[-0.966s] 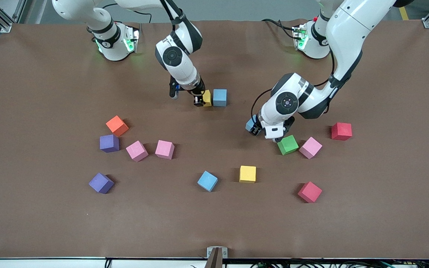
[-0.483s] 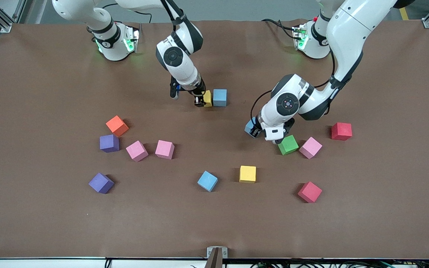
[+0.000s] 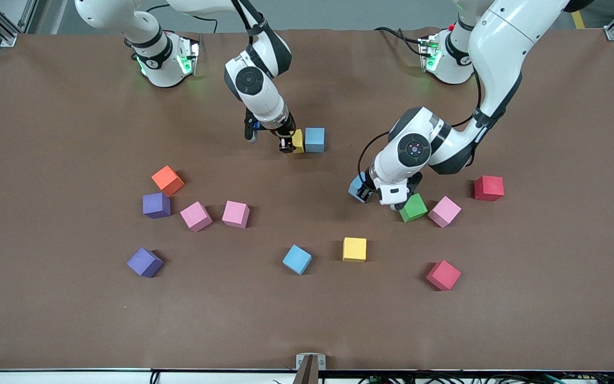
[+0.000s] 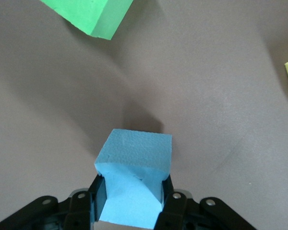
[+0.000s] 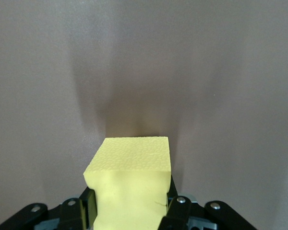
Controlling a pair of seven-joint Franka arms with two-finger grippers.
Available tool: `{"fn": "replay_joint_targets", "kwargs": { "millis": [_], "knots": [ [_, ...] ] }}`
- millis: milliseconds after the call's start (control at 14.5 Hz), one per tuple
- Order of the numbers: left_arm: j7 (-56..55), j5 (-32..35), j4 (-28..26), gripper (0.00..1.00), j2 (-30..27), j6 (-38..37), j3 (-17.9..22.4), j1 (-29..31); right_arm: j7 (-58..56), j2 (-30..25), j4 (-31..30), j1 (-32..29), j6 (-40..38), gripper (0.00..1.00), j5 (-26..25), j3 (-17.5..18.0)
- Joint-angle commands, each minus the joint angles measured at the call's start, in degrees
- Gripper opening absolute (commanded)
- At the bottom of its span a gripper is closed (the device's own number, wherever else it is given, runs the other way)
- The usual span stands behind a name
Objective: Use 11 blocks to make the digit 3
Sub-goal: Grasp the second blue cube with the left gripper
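The right gripper [image 3: 287,145] is down at the counter [image 3: 307,320] toward the robots' bases, its jaws clamped on a yellow block [image 3: 297,141] that sits pressed against a light blue block [image 3: 315,140]; these two make a short row. In the right wrist view the same yellow block [image 5: 129,184] is pinched hard enough that its foam sides dent inward.

The left gripper [image 3: 366,188] has its jaws closed on another light blue block [image 3: 358,188], squeezed the same way in the left wrist view [image 4: 133,179]. From the front it seems to be just off the counter, though the shadow makes that hard to judge. Just beside it, nearer the front camera, lies a green block [image 3: 412,207], with a pink block [image 3: 444,211] almost touching it and a red block [image 3: 488,188] toward the left arm's end.

Loose blocks are scattered nearer the front camera: an orange block [image 3: 167,180], a purple block [image 3: 156,205], two pink ones [image 3: 195,215] [image 3: 235,214], a second purple one [image 3: 144,262], a light blue one [image 3: 297,259], a yellow one [image 3: 354,249] and a crimson block [image 3: 443,274]. No digit is formed so far apart from the two-block row.
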Motion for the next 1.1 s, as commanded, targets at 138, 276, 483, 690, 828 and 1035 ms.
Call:
{"fn": "replay_joint_targets", "kwargs": {
  "millis": [138, 276, 483, 690, 828, 1035],
  "knots": [
    [-0.1, -0.1, 0.5, 0.11, -0.2, -0.7, -0.1, 0.1, 0.6, 2.0, 1.4, 2.2, 0.4, 0.17, 0.8, -0.8],
    [-0.1, 0.0, 0.5, 0.12, -0.3, -1.2, -0.1, 0.1, 0.6, 2.0, 1.4, 2.3, 0.3, 0.18, 0.7, -0.8],
    [-0.1, -0.1, 0.5, 0.12, -0.2, -1.2, -0.1, 0.1, 0.5, 2.0, 1.3, 2.3, -0.1, 0.78, 0.5, -0.9],
    [-0.1, 0.0, 0.5, 0.12, -0.1, -1.2, -0.1, 0.1, 0.6, 1.9, 1.4, 2.2, -1.7, 1.00, -3.3, -0.9],
    [-0.1, -0.1, 0.5, 0.12, -0.1, -1.2, -0.1, 0.2, 0.6, 1.3, 1.7, 2.2, -3.3, 1.00, -3.5, -2.2],
    [-0.1, 0.0, 0.5, 0.12, 0.0, -1.2, -0.1, 0.1, 0.6, -0.6, 5.0, 2.0, -10.6, 1.00, -4.1, -5.6]
  ]
}}
